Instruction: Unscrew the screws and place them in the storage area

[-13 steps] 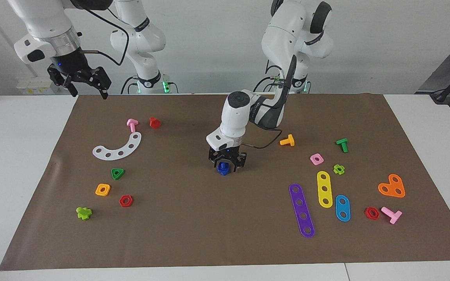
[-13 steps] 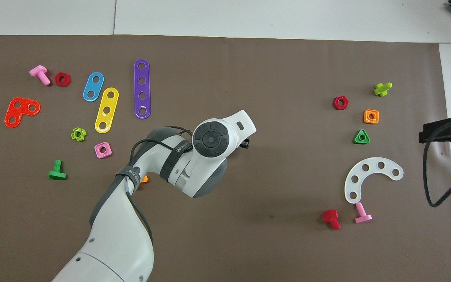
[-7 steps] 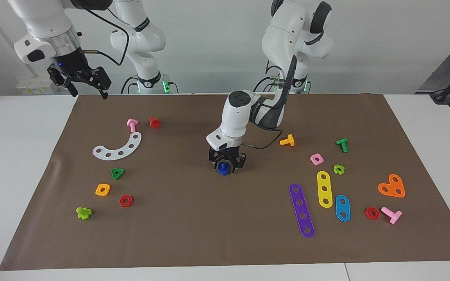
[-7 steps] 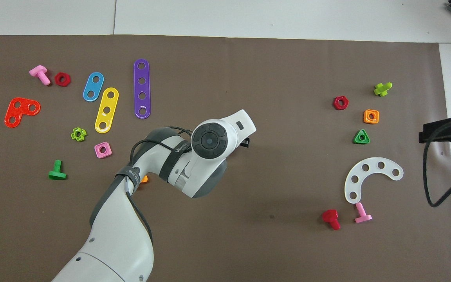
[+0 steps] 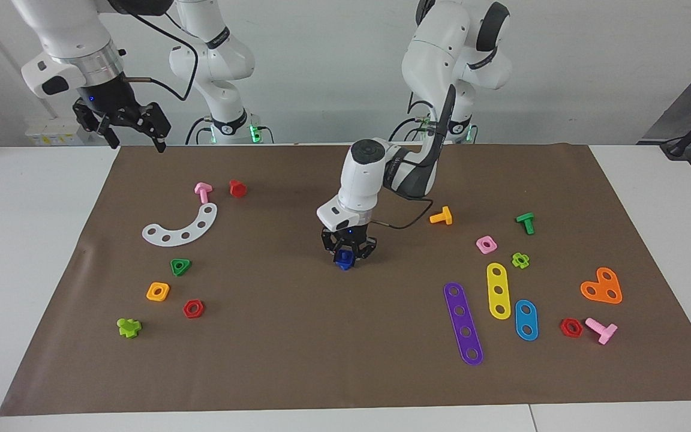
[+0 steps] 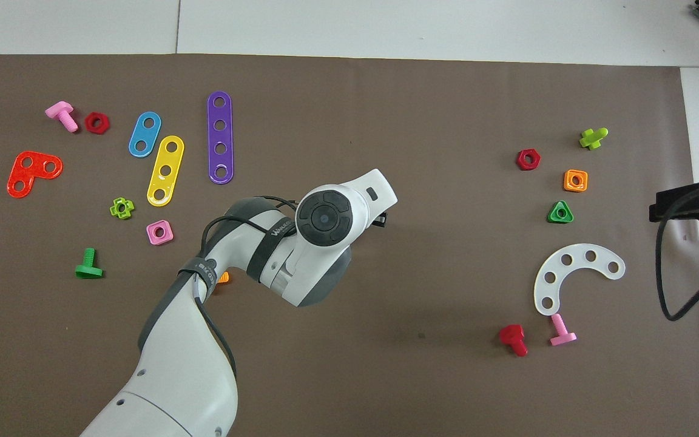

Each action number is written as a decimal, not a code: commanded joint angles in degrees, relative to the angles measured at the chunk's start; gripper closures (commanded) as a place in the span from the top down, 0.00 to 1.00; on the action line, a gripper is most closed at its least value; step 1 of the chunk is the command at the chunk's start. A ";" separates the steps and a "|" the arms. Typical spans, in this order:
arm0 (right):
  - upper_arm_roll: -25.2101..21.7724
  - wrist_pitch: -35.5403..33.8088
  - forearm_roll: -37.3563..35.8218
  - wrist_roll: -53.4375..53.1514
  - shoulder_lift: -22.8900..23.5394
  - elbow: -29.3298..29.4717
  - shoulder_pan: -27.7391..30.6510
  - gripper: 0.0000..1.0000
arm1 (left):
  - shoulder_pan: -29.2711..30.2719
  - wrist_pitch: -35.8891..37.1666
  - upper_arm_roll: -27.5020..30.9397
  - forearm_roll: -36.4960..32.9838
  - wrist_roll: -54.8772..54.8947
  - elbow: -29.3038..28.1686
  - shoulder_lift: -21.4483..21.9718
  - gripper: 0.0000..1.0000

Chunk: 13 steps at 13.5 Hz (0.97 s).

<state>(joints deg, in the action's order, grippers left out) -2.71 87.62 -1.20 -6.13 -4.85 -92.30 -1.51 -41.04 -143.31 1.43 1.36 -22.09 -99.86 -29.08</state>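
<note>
Two arms share the worktop (image 5: 33,252), and we see only one of them down among the parts. Our left gripper (image 5: 347,255) is low over the middle of the brown mat (image 5: 333,336), its fingers (image 5: 332,245) closed in around the blue screw (image 5: 343,259), which sits at or just above the mat; we cannot tell whether it touches. In the overhead view the left arm's wrist covers both the gripper and the screw.

Our right gripper (image 5: 135,135) waits raised over the mat's side edge at the right arm's end, about midway along it, with its fingers (image 5: 158,141) spread apart and nothing between them. In the overhead view only its dark body (image 6: 692,203) shows at the edge.

Taking the screw as the dial's centre in the facing view, with twelve toward the robots: the orange bolt (image 5: 441,216) lies at about two o'clock, the pink nut (image 5: 486,244) near three, the purple strip (image 5: 463,323) at about four, with the yellow strip (image 5: 498,290) and blue strip (image 5: 526,320) just beside it. At nine o'clock sits the green nut (image 5: 180,266), and the white arc (image 5: 182,227) lies at about ten, with a pink bolt (image 5: 203,191) and a red bolt (image 5: 237,188) above it.
</note>
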 commanded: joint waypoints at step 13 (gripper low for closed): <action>0.16 0.45 0.24 1.47 -0.95 -0.78 0.28 1.00 | -0.71 13.58 1.65 -1.27 -2.88 6.53 4.37 0.17</action>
<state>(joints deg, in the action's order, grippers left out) -2.71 87.62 -1.20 -6.13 -4.85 -92.30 -1.51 -41.12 -132.09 1.90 1.33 -23.73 -92.11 -27.75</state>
